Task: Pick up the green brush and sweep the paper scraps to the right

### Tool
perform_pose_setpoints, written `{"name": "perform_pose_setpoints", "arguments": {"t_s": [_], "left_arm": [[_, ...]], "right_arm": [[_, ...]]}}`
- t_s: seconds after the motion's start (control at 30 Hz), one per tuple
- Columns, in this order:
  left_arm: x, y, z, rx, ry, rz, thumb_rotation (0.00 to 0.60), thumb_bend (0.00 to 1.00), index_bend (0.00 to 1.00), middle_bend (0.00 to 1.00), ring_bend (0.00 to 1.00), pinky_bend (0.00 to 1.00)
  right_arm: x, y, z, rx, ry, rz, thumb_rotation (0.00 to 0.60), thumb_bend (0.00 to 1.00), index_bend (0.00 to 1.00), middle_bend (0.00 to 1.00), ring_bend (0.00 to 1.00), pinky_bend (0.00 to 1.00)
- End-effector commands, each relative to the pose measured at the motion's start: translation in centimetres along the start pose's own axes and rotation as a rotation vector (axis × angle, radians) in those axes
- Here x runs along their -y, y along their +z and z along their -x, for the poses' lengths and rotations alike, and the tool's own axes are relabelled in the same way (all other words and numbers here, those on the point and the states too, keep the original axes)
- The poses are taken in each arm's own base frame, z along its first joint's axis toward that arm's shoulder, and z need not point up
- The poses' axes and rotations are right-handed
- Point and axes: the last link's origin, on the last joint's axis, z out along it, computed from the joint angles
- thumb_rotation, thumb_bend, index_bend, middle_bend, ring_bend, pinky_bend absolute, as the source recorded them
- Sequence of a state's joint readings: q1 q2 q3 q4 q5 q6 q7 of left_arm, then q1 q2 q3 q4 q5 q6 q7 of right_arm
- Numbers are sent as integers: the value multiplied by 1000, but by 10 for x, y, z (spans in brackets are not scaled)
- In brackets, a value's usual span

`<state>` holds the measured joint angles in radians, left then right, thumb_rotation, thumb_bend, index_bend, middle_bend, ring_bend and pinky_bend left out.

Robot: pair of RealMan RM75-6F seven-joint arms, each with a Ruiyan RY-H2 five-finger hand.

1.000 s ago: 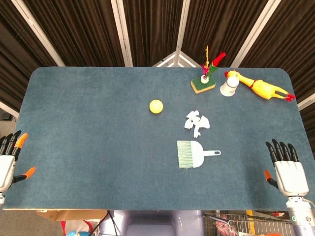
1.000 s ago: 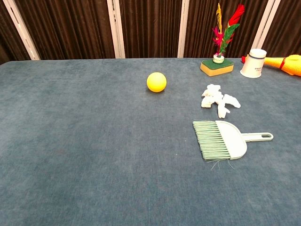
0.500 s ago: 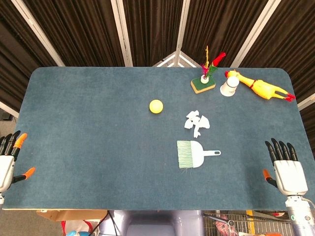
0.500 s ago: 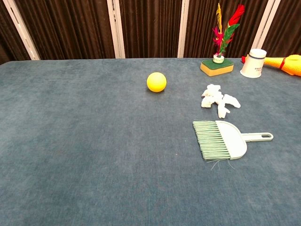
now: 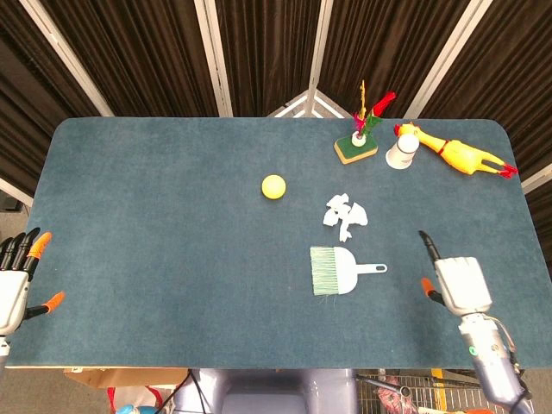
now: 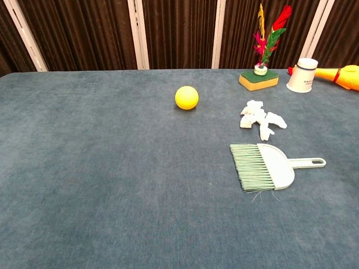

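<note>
One green brush (image 5: 335, 270) flat, left-right, bristles leftward, handle rightward.

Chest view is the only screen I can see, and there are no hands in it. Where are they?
Observer: The right hand is over the table, to the right of the green brush handle, holding nothing.
Operator: And the other one?
Observer: The left hand is at the table's left edge, fingers spread, empty.
Operator: Is the yellow thing at my far right a toy?
Observer: Yes, a rubber chicken with red feet, lying just right of the white cup.
</note>
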<state>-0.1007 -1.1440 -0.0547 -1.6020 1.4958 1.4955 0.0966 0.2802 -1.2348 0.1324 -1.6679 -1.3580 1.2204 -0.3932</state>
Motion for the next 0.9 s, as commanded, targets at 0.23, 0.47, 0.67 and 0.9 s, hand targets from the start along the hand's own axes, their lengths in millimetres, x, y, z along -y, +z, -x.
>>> {"name": "perform_pose_setpoints", "arguments": {"t_s": [0.23,0.47,0.67,0.9], "left_arm": [[1,1,-2,-3,-10,3,600,10,0,0,0,0],[2,1,-2,-2,-16,3,600,10,0,0,0,0],[2,1,-2,0,-15,6,600,10,0,0,0,0],[2,1,-1,4,-17,4,600,10,0,0,0,0]], "right_arm": [[44,42,31,85,-58,-51,600,351,367,922,944,821],[61,58,47,113,-84,-42,600,351,396,922,945,821],[66,64,55,128,-99,-26,600,350,407,922,944,821],[69,65,63,134,-112,-15,600,348,415,922,945,821]]}}
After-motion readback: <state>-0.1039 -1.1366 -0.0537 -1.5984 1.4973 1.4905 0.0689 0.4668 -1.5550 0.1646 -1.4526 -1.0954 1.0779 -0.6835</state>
